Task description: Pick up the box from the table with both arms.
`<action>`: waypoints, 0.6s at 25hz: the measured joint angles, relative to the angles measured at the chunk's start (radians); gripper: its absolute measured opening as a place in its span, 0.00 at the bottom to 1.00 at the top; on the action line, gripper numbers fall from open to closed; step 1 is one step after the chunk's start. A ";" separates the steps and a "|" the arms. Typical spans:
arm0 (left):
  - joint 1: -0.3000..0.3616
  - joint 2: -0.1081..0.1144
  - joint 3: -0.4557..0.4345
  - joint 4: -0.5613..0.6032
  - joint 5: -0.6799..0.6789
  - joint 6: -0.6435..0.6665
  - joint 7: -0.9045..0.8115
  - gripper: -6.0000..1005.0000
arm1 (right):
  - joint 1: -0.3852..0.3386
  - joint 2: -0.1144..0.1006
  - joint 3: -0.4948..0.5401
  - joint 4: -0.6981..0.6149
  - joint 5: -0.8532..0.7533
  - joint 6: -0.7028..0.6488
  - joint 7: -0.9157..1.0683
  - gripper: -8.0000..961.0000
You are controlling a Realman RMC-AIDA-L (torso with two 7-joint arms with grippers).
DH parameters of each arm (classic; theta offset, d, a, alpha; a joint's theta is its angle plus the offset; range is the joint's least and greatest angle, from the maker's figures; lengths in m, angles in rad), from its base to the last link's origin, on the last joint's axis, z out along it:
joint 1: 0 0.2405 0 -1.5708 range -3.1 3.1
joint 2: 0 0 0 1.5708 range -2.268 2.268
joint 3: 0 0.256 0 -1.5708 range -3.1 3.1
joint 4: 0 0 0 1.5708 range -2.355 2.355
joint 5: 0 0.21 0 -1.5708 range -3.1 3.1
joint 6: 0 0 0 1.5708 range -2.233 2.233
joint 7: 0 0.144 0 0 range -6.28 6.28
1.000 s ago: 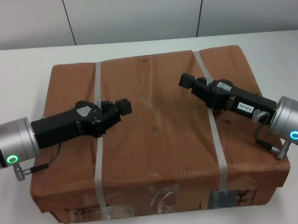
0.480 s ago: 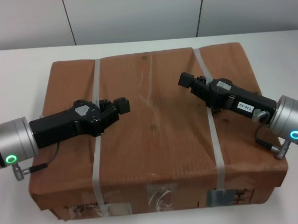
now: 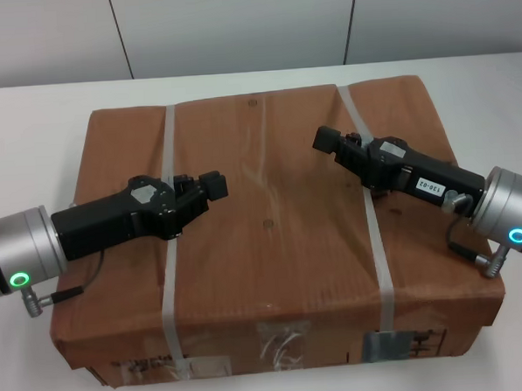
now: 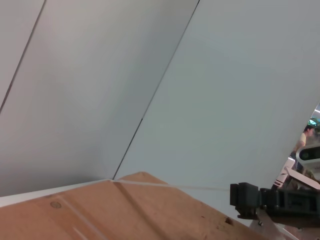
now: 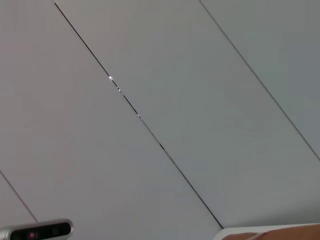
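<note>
I see the box [image 3: 272,239] hanging just above the white table [image 3: 30,129] by the two pale straps [image 3: 171,253] across its top. Left gripper [image 3: 210,186] and right gripper [image 3: 326,140] both sit over the top, pointing inward toward each other — I can't tell whether they touch the paper.

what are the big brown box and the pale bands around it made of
The large flat brown box looks like cardboard wrapped in matte kraft paper: fine ribbing, creases, soft corners. The two whitish flat straps look like smooth plastic banding, slightly glossy; probably polypropylene, though that is uncertain.
</note>
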 joint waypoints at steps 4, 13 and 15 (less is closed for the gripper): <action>0.000 0.000 0.000 0.000 0.000 0.000 0.001 0.11 | 0.000 0.000 0.000 0.000 0.000 0.000 -0.001 0.05; 0.007 -0.003 0.000 -0.001 0.000 0.000 0.008 0.11 | -0.003 0.000 0.000 0.003 0.001 0.000 -0.013 0.05; 0.007 -0.003 0.000 -0.003 0.000 0.000 0.009 0.11 | -0.004 0.000 0.000 0.003 0.001 0.000 -0.013 0.05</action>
